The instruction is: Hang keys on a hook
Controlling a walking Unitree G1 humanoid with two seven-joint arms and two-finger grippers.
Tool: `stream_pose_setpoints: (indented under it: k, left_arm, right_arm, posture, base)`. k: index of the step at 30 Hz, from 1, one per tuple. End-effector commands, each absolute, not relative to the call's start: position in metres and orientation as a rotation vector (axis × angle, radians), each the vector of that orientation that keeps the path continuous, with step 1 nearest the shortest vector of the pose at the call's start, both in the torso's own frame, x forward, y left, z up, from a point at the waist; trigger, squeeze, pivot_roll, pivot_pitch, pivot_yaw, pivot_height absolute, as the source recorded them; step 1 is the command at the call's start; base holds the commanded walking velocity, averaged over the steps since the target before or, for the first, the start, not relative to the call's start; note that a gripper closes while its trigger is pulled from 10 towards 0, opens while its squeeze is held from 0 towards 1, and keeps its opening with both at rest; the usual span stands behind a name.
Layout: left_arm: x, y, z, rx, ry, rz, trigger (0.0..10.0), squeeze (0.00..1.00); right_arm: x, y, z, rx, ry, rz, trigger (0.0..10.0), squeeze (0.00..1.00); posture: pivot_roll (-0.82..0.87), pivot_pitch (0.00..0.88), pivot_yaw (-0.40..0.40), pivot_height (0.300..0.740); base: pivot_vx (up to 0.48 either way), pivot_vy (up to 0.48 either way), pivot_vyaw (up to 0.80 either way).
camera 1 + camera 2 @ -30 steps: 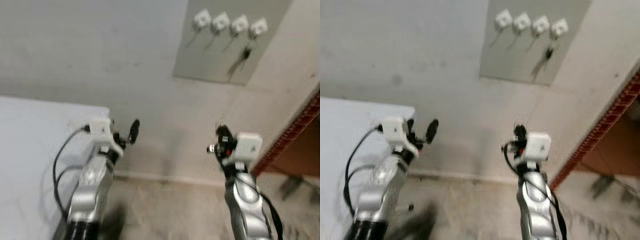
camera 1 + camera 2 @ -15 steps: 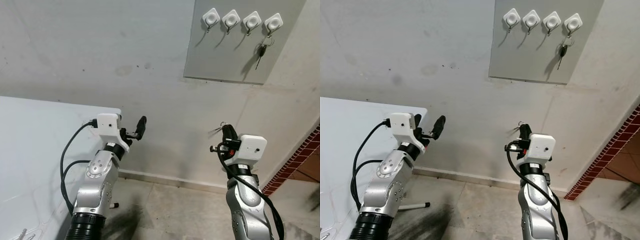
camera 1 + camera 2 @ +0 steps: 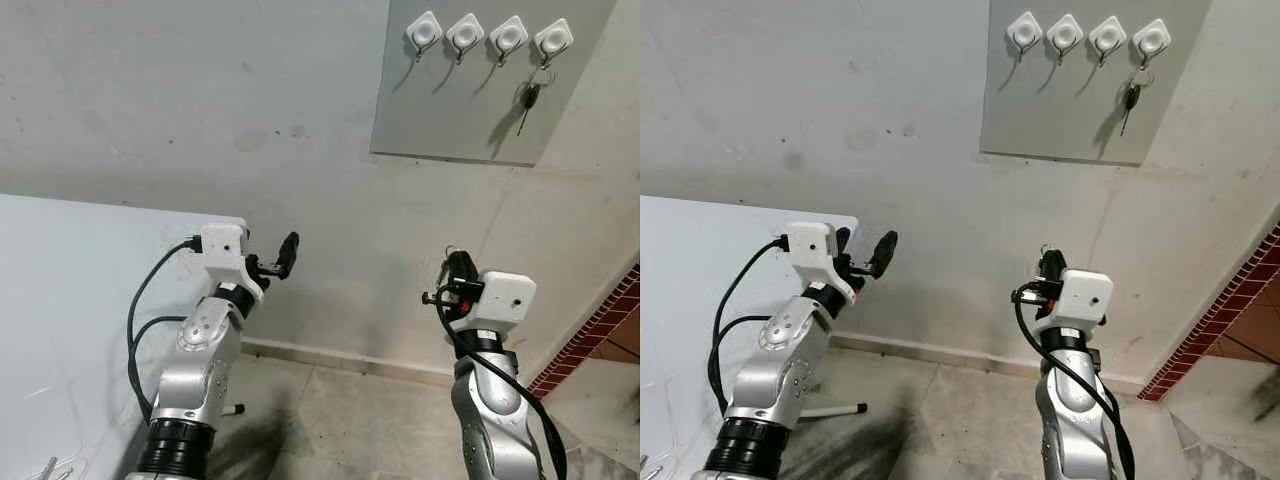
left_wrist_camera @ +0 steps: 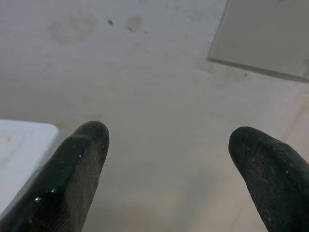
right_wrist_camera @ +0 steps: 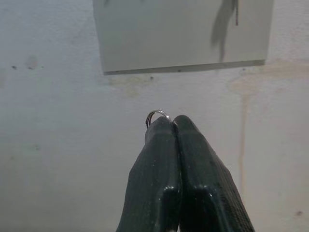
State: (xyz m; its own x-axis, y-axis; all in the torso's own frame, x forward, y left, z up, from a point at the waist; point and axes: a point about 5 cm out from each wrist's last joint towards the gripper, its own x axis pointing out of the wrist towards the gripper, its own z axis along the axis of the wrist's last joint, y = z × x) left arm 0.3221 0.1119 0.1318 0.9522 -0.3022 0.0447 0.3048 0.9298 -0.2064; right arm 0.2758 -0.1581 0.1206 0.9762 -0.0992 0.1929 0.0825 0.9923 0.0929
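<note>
Right hand [image 5: 175,126] clenched on key ring [image 5: 157,115], lower centre; hook board [image 3: 470,90], upper right, unreached; left hand [image 4: 166,145] released.

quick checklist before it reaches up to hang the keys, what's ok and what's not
1. Key ring held: ok, the right hand is shut on it, with the loop peeking out at the fingertips.
2. Free hook: ok, three of the four on the grey board are bare; the rightmost already carries a hanging key.
3. Right hand at hook height: not ok, it sits well below the board.
4. Left hand out of the way: ok, open and off to the left.
5. Ring lined up with a hook: cannot tell.
</note>
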Motion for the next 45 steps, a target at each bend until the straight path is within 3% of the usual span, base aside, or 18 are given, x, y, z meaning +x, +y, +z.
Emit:
stream_pose_setpoints:
  k: [1,11,32,45]
  left_arm:
    - [0.325,0.108,0.135,-0.207,-0.024,-0.326,10.0,0.0]
    - [0.329,0.099,0.135,-0.211,-0.036,-0.349,10.0,0.0]
    - [0.336,0.109,0.136,-0.156,-0.072,-0.33,10.0,0.0]
    - [0.332,0.11,0.132,-0.172,-0.057,-0.317,10.0,0.0]
  right_arm:
    - [0.274,-0.162,0.124,0.072,-0.214,-0.107,10.0,0.0]
    - [0.279,-0.17,0.132,0.052,-0.233,-0.117,10.0,0.0]
    - [0.28,-0.168,0.131,0.042,-0.201,-0.085,10.0,0.0]
    - [0.28,-0.161,0.128,0.05,-0.186,-0.061,10.0,0.0]
  posture:
    - [-0.04,0.011,0.04,0.74]
    - [-0.08,0.0,0.028,0.74]
    - [-0.08,0.0,0.007,0.74]
    - [-0.06,0.0,-0.004,0.74]
  base:
    - [0.0,0.0,0.0]
    - [0.0,0.0,0.0]
    - [0.0,0.0,0.0]
    - [0.0,-0.374,0.0]
